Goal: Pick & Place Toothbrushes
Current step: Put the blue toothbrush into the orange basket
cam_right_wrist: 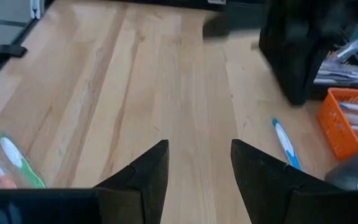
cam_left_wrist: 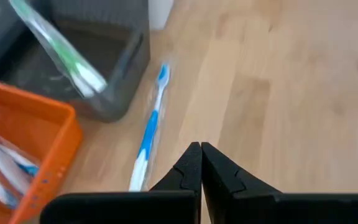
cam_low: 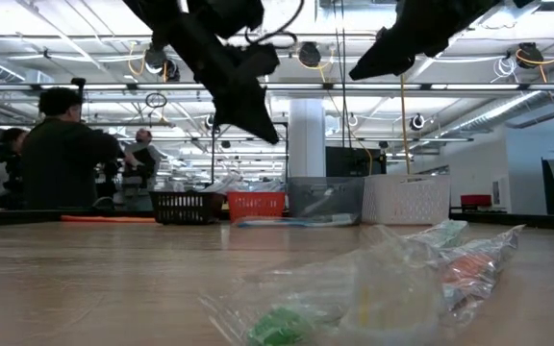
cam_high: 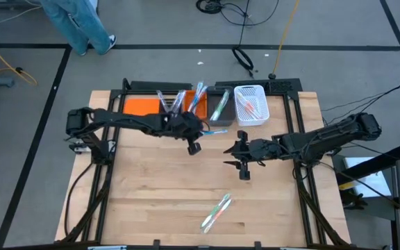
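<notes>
My left gripper [cam_high: 194,147] [cam_left_wrist: 201,163] hangs shut and empty above the table, just near of the bins. Beside it a blue toothbrush [cam_left_wrist: 150,133] [cam_high: 217,130] lies flat on the wood, next to the grey bin [cam_left_wrist: 104,74], which holds a green toothbrush [cam_left_wrist: 64,53]. More toothbrushes stand in the orange bin [cam_high: 186,103] and lie in the white basket [cam_high: 251,104]. My right gripper [cam_high: 230,157] [cam_right_wrist: 199,167] hovers open over the table's middle, with nothing between its fingers. Two wrapped toothbrushes [cam_high: 216,212] [cam_low: 373,288] lie near the front edge.
A row of bins lines the far edge: a flat orange one [cam_high: 142,106], the orange bin, the grey bin [cam_high: 219,107] and the white basket. Bare wood lies between the grippers and the front edge. People [cam_low: 61,144] stand in the room beyond.
</notes>
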You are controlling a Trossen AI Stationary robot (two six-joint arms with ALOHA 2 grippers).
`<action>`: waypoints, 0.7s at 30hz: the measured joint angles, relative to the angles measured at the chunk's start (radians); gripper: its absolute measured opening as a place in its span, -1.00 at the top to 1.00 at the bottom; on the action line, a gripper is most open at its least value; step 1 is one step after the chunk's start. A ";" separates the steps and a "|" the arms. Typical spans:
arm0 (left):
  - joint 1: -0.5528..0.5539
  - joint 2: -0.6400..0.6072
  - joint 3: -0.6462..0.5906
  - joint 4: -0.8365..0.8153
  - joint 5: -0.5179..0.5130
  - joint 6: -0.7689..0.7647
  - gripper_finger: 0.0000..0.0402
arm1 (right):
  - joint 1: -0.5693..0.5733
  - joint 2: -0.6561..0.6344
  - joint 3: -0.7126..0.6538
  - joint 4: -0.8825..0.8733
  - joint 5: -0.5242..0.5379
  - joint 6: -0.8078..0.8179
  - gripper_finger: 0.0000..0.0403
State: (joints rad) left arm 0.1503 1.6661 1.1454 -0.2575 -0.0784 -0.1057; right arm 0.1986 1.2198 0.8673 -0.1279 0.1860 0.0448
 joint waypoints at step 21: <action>0.027 0.204 0.001 0.005 -0.115 0.109 -0.02 | 0.010 0.000 0.000 0.042 -0.006 0.004 0.18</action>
State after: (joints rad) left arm 0.1772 1.8702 1.1465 -0.2522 -0.1930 0.0037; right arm 0.2088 1.2198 0.8673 -0.0860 0.1799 0.0489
